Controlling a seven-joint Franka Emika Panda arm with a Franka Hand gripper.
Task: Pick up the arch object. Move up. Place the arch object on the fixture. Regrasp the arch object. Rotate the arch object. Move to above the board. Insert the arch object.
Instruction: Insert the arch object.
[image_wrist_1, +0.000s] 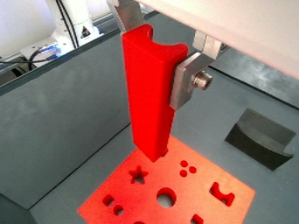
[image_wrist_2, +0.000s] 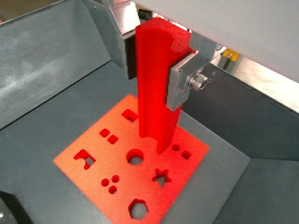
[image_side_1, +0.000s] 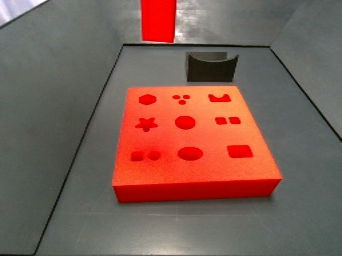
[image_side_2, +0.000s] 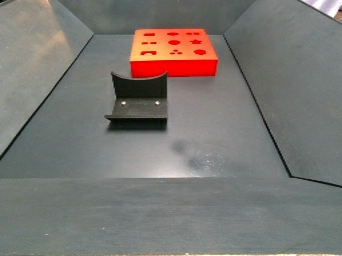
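Claw (image_wrist_1: 163, 39) aloft over the board, clenched on the arch object (image_wrist_1: 149, 96), a long, slim, bright red bar-like block held upright with its long axis vertical; silver finger plate (image_wrist_1: 187, 79) with its bolt pressed flat against one side face of the bar in both wrist views, the opposite finger mostly hidden behind the bar in the first, plainly seen at its left side in the second. Lower end of the bar hangs clear above the board (image_wrist_2: 105, 157), a large thick red-orange rectangular slab with darker cutouts (star, circles, ovals, squares, arch); a gap shows between bar tip and slab, no contact. In a side view the bar (image_side_1: 159, 18) appears only as a red strip at 12 o'clock of the frame, its grip point cut off, well above the slab (image_side_1: 187, 185). The fixture (image_side_2: 138, 100), a small dark grey-black block with a curved notch in its top, stands empty on the dark grey counter floor (image_side_2: 201, 150), apart from the slab at its 6 o'clock in that view; also seen bare in a wrist view (image_wrist_1: 263, 136). Judgement: pick-up, lift, fixture placing, regrasp and rotation look done, since the bar is held end-down and the fixture holds nothing. Move above the board appears reached or nearly so. Left: align the bar end with the arch cutout (image_side_1: 218, 97), descend, insert. Whether the tip sits over that cutout now, cannot tell.
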